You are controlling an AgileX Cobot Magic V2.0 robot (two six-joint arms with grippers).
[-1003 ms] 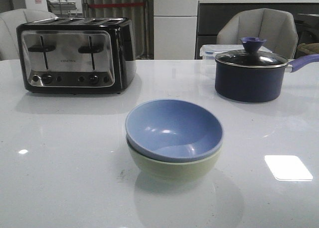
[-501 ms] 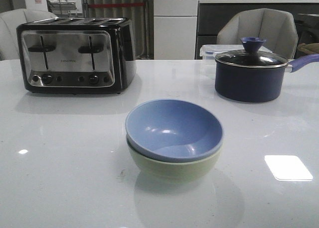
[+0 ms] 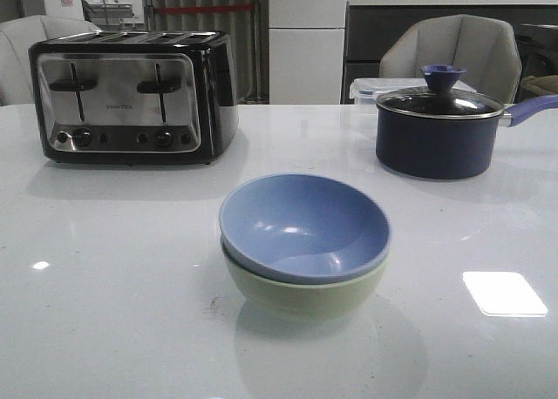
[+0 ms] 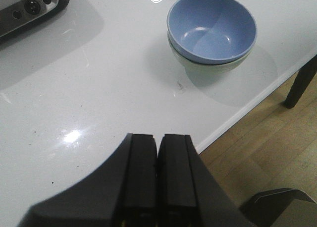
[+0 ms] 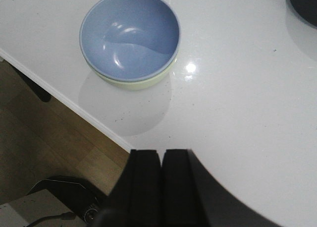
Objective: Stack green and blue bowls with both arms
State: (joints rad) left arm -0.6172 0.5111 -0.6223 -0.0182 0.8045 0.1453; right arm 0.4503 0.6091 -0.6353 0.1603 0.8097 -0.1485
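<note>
The blue bowl (image 3: 303,225) sits nested inside the green bowl (image 3: 305,296) near the middle front of the white table. The stack also shows in the left wrist view, blue bowl (image 4: 212,26) over green bowl (image 4: 210,68), and in the right wrist view, blue bowl (image 5: 130,34) over green bowl (image 5: 136,83). My left gripper (image 4: 158,137) is shut and empty, held back above the table's front edge, well away from the bowls. My right gripper (image 5: 161,151) is shut and empty, also back near the front edge. Neither gripper shows in the front view.
A black-and-chrome toaster (image 3: 132,97) stands at the back left. A dark navy lidded saucepan (image 3: 440,129) stands at the back right, its handle pointing right. The table's front edge (image 4: 247,105) and the wooden floor (image 5: 44,133) lie close to both grippers.
</note>
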